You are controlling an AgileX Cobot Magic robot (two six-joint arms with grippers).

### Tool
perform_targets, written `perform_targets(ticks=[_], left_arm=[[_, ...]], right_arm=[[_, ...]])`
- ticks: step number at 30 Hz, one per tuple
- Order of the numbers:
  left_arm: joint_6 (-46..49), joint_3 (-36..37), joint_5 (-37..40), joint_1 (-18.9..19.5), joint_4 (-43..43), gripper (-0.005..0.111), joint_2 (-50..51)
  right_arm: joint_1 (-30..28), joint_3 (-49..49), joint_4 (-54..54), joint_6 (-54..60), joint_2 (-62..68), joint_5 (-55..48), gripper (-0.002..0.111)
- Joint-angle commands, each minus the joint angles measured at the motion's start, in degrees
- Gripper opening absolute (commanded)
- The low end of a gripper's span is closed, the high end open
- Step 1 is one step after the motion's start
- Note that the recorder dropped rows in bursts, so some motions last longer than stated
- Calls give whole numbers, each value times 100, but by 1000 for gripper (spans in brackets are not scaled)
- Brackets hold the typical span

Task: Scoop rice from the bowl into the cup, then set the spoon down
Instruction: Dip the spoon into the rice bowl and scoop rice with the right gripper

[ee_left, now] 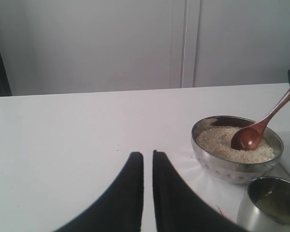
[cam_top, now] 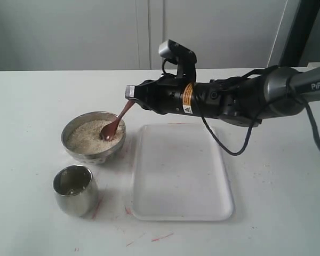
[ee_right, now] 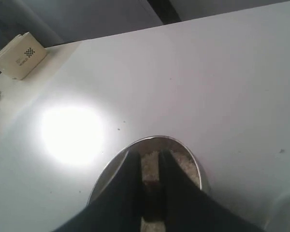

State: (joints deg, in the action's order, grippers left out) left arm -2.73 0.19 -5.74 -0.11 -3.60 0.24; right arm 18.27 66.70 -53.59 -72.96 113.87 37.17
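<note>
Reaching in from the right edge of the white table (cam_top: 32, 96), the right arm (cam_top: 229, 98) stretches level above the far end of a frosted white tray (cam_top: 181, 176) lying mid-table. The steel bowl (cam_top: 90, 156) sits left of the tray. The smaller steel cup (cam_top: 74, 196) stands just beside the bowl on the side toward the near edge, and the two look narrowly apart. The right gripper (cam_top: 130, 93) has its jaws pinched on the top end of the wooden spoon (cam_top: 113, 128). The spoon's long handle slants down from the jaws toward the near-left corner, so the oval scoop rests in the rice (cam_top: 85, 137) on the tray side of the bowl. Rice fills the bowl; whether the cup holds any I cannot tell. The coming move likely turns on one relation: the cup lies from the scoop toward the near-left corner, beyond the bowl's rim, so a loaded scoop would have to rise clear of the rim and travel that way kept level. The left gripper (ee_left: 148, 157), seen only in its own wrist view, has its jaws almost pressed together on nothing.
</note>
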Motion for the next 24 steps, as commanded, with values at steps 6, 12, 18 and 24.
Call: perform_targets(ticks=[6,12,18,24], left_arm=[[-8,-19,-27,-7,-22,14,-24],[-8,-19,-27,-7,-22,14,-24],[-8,-19,-27,-7,-22,14,-24],[-8,-19,-27,-7,-22,14,-24]], right_arm=[[-1,294,-23,-1050,392,237,0],[-1,408,17,-1798,615,299,0],[-1,408,278,-2105,686,288,0],[-114,408,252,-2150,686,346,0]])
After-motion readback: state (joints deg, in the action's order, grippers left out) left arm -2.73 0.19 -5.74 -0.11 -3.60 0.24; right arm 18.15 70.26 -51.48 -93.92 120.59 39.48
